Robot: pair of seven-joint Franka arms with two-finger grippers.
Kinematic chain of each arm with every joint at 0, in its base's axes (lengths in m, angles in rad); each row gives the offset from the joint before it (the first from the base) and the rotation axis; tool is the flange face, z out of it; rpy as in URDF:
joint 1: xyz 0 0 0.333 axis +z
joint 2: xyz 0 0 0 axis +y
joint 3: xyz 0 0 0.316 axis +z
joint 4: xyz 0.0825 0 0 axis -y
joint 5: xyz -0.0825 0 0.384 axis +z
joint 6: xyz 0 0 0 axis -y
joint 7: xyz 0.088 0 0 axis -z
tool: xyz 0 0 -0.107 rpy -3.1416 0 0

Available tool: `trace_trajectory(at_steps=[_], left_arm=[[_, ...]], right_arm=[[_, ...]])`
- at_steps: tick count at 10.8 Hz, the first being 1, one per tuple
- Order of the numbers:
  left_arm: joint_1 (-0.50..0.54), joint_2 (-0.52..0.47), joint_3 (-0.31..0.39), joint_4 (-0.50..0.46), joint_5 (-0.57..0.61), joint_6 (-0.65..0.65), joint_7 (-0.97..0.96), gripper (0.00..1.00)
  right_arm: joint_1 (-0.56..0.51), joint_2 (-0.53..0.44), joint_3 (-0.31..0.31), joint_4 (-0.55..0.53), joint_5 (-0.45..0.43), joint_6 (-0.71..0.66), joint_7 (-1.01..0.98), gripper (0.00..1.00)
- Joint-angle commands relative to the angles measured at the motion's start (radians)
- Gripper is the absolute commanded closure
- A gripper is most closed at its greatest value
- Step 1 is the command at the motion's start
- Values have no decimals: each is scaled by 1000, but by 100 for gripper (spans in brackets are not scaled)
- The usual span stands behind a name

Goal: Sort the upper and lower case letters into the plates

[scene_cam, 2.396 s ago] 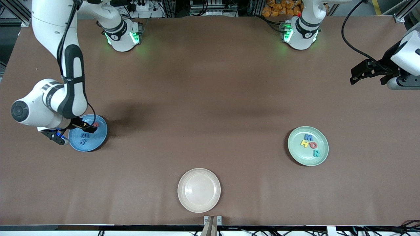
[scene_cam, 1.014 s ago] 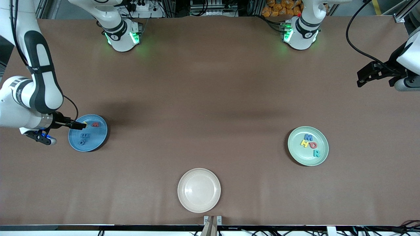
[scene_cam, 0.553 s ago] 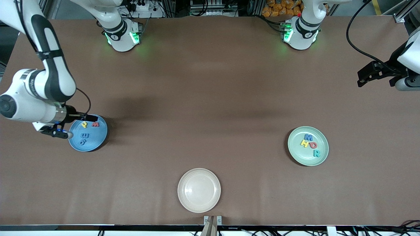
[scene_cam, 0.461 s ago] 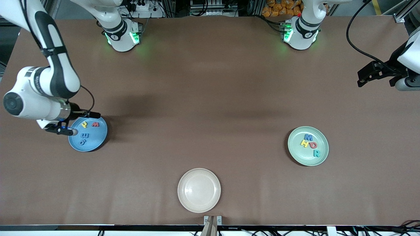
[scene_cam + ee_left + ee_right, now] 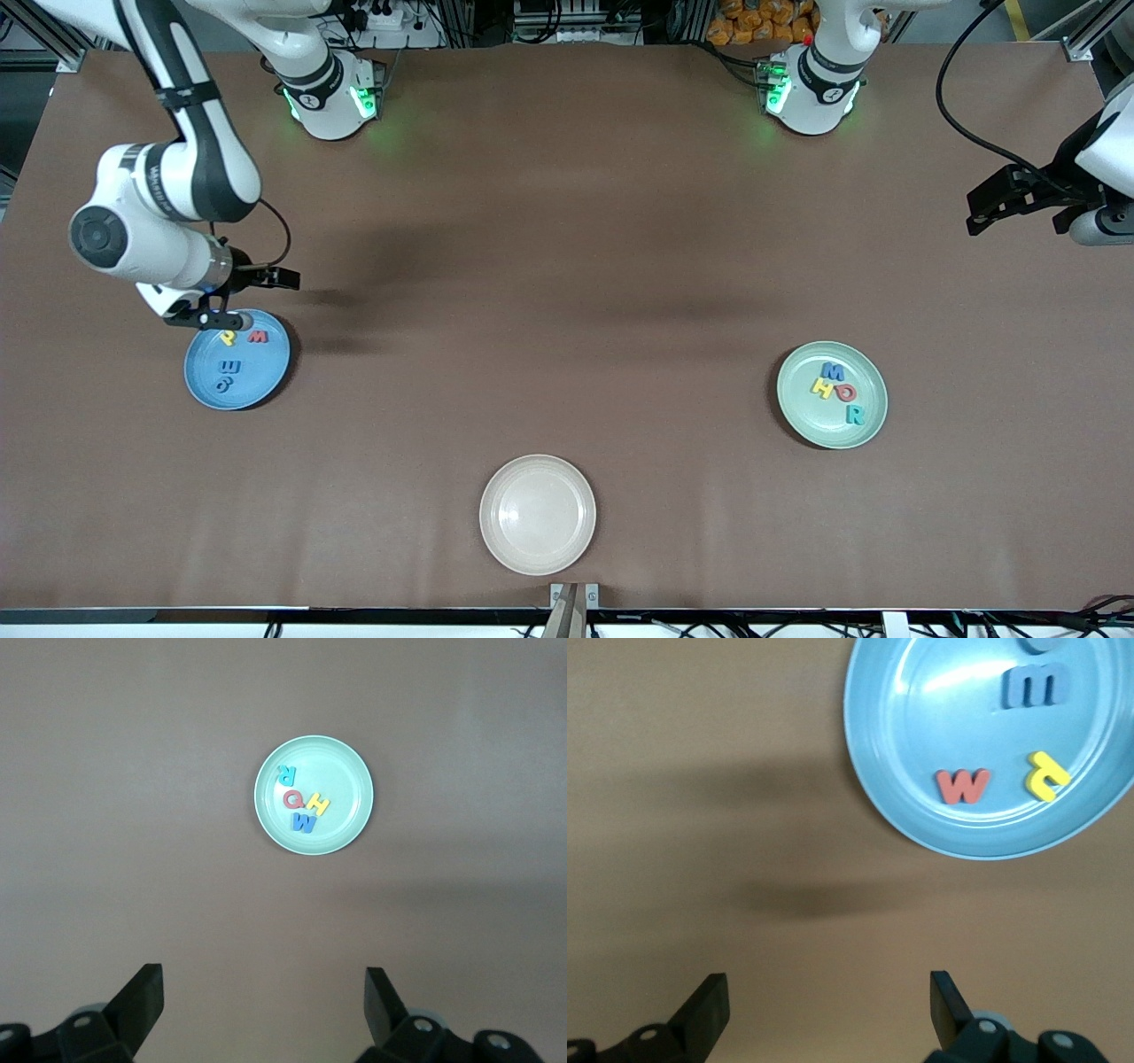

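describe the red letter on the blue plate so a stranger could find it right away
Find the light blue plate at the right arm's end of the table. The red w lies near the rim farthest from the front camera, beside a yellow letter; it is the only red one there.

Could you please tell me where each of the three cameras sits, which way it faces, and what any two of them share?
Front view: high across the table, facing both arm bases; shows both arms, the light blue plate, mint green plate and cream-white plate.
Left wrist view: on the left arm's wrist, looking down past the open left tool at the mint green plate.
Right wrist view: on the right wrist, looking down past the open right tool at the light blue plate.
Each wrist view shares one plate with the front view.
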Motion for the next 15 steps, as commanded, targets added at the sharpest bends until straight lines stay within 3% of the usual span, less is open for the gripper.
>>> trace_trajectory(at_steps=[1,3,5,12,15], left_arm=[[6,-4,-2,8,-2,0,15,0],[6,-4,-2,8,-2,0,15,0],[6,-5,-2,8,-2,0,14,0],[14,-5,3,22,-2,-1,23,0],[15,-4,3,22,-2,-1,23,0]], right_arm=[[2,-88,-6,-53,-19,35,1,0],[4,-134,-48,13,-19,11,1,0],[4,-133,-75,177,-20,-105,-1,0],[36,-93,-68,671,-15,-518,-44,0],[25,-92,-71,727,-5,-543,-158,0]])
